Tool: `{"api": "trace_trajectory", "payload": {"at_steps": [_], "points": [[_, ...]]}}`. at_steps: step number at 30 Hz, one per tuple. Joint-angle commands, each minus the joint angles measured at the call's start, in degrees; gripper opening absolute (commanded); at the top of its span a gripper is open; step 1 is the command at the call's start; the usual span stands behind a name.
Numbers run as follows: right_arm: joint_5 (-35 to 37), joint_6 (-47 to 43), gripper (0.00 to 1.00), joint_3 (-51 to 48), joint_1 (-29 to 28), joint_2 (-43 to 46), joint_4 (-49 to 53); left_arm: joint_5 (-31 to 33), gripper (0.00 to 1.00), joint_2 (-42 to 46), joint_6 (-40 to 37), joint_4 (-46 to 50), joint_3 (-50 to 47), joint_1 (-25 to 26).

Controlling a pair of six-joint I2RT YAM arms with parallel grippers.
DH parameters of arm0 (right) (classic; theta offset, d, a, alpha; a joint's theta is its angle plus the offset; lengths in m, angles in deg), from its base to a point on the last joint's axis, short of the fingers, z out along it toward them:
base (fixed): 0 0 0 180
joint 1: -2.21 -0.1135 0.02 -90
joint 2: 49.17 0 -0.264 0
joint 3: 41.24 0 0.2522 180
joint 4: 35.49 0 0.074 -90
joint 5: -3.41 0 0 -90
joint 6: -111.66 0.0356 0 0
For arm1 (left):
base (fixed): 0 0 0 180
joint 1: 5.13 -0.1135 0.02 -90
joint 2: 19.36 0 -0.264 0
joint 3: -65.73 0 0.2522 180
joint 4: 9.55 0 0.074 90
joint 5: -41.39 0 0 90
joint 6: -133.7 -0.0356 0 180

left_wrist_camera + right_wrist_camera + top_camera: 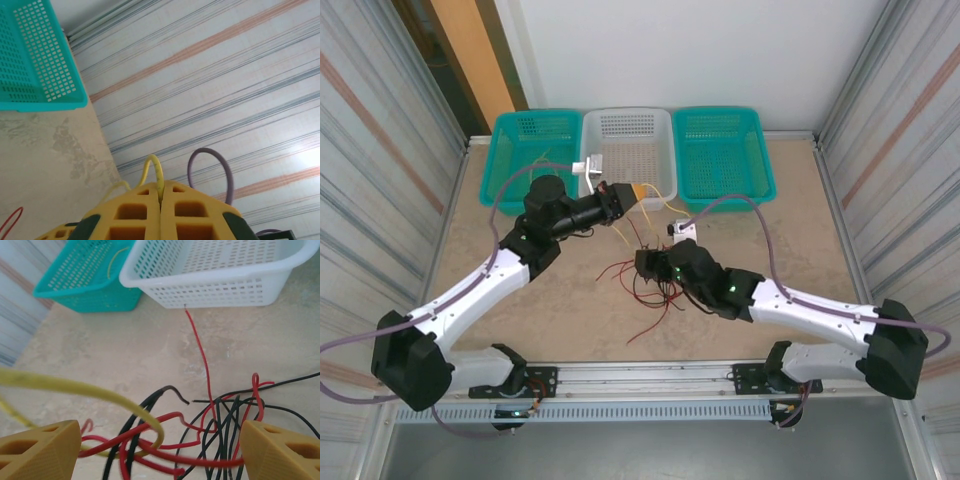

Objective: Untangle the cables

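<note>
Tightly on yellow cable (153, 163): left gripper (160, 196)

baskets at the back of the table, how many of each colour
teal baskets: 2
white basket: 1
total: 3

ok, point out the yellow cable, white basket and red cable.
yellow cable (160, 182): left wrist view, loop above the shut jaws.
white basket (220, 292): right wrist view, near wall.
red cable (199, 347): right wrist view, straight stretch toward basket.
</note>
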Motion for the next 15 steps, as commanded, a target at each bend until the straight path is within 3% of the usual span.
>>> {"api": "trace_trajectory", "payload": {"at_steps": [1, 8, 15], "points": [[7.2, 4.9, 0.77, 3.9, 0.8, -2.2, 1.4, 0.1, 0.00, -0.6, 2.3, -5.2, 1.2, 0.5], [5.6, 9.2, 0.53, 4.8, 2.8, -6.2, 11.1, -0.3, 0.00, 0.9, 1.5, -3.2, 3.9, 0.0], [4.9, 10.7, 0.57, 1.8, 4.2, -4.5, 15.9, 0.8, 0.00, 3.2, 0.1, 3.5, 6.0, -3.1]]}}
